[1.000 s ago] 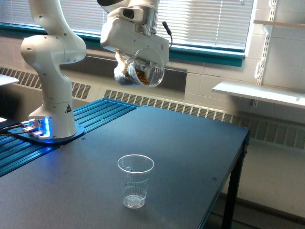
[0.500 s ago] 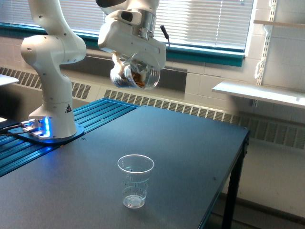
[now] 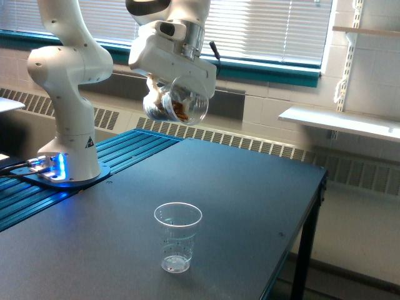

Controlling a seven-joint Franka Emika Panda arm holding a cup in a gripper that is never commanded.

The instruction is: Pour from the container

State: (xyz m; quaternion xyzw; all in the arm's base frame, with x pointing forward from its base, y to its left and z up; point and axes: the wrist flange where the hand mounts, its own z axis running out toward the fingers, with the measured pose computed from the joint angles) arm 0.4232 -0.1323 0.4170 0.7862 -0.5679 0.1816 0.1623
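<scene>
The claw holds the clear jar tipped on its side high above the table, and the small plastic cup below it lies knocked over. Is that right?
Not quite. The claw does hold the clear jar tipped on its side, high above the table, but the small plastic cup is not knocked over. It stands upright on the table, mouth up, as the exterior view shows.

I can read no text anywhere; the small clear tapered plastic cup (image 3: 177,237), lower centre of frame, bears printed marks too small to read.
</scene>
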